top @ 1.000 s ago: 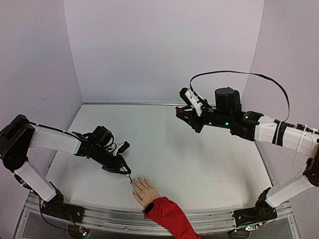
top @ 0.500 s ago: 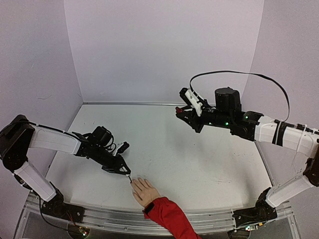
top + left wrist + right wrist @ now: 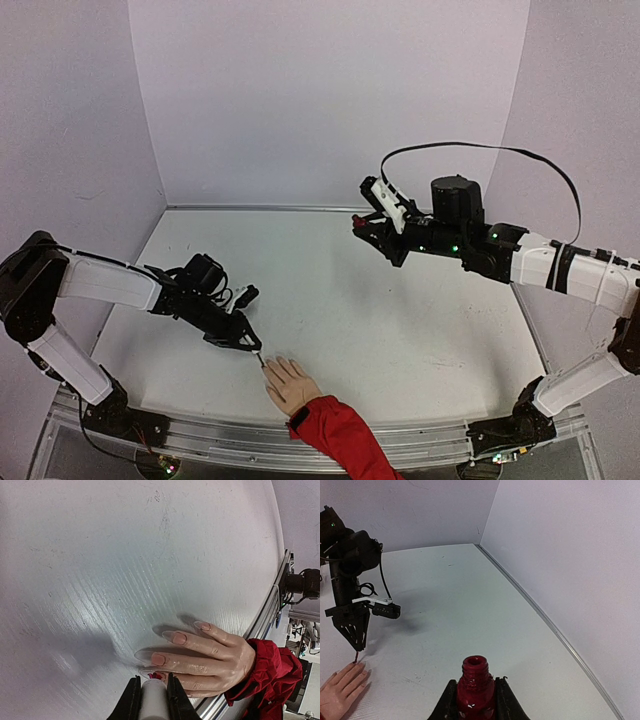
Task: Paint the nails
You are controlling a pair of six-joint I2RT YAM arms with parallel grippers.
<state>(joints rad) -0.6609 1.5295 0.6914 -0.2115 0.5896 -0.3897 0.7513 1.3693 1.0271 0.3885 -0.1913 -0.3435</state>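
The table (image 3: 400,330) is overlooked from high behind; the mannequin hand (image 3: 215,652) is caught close from the left wrist, far from the right.

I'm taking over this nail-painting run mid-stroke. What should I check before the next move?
1. Left gripper shut on brush cap: ok.
2. Brush tip at a nail of the mannequin hand: ok, red shows there.
3. Right gripper holds open bottle upright: ok.
4. Hand flat on table: ok.
5. Other nails painted: not ok, three look bare.
6. Polish left on brush: cannot tell.
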